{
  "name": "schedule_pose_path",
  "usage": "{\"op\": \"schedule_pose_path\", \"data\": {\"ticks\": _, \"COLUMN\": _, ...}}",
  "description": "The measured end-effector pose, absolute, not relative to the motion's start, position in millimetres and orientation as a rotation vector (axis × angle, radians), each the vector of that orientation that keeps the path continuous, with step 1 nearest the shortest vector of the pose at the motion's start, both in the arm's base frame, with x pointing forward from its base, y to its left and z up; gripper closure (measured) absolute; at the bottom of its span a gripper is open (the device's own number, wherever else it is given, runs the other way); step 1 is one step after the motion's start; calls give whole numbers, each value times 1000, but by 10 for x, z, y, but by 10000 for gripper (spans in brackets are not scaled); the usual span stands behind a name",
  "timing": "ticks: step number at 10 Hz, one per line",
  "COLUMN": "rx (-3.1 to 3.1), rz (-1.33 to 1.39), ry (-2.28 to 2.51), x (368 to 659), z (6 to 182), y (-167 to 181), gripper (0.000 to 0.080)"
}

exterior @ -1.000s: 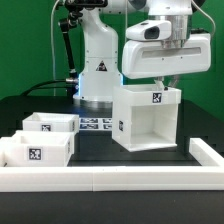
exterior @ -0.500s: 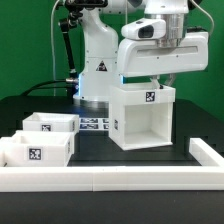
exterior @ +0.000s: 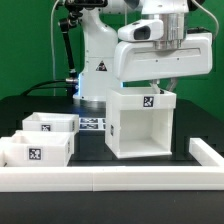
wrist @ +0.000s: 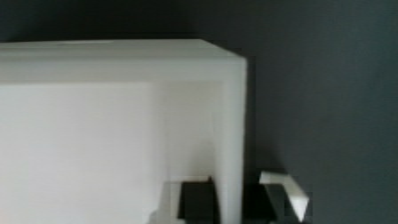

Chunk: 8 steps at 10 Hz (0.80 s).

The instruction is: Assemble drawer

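The drawer's white casing [exterior: 140,128] stands upright at centre right, open side facing the camera, with a tag on its top front edge. My gripper [exterior: 158,88] comes down from above and is shut on the casing's top wall near its right corner. In the wrist view the casing wall [wrist: 222,120] runs between two light fingers with dark pads, with the gripper [wrist: 235,200] closed around it. Two small white trays [exterior: 50,123] [exterior: 35,150] sit on the exterior view's left, each with a tag.
The marker board [exterior: 94,124] lies flat between the trays and the casing. A long low white rail [exterior: 110,180] runs along the front and turns back at the right [exterior: 206,153]. The robot base [exterior: 98,60] stands behind.
The gripper and the casing it holds have moved toward the exterior view's left and nearer the camera. The trays have not moved.
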<state>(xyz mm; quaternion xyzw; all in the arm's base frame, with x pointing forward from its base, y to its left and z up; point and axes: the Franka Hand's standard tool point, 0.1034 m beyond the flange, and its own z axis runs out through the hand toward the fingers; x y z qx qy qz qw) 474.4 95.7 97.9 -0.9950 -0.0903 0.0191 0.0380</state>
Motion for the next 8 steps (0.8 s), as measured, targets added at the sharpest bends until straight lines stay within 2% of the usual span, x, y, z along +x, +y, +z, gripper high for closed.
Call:
{"op": "schedule_pose_path", "data": {"ticks": 4, "rx": -3046, "rz": -13, "ry": -130, "x": 5315, "z": 988, "y": 945, "gripper": 761}}
{"op": "schedule_pose_path", "data": {"ticks": 8, "rx": -3038, "rz": -72, "ry": -91, "x": 5701, "z": 992, "y": 902, "gripper": 761}}
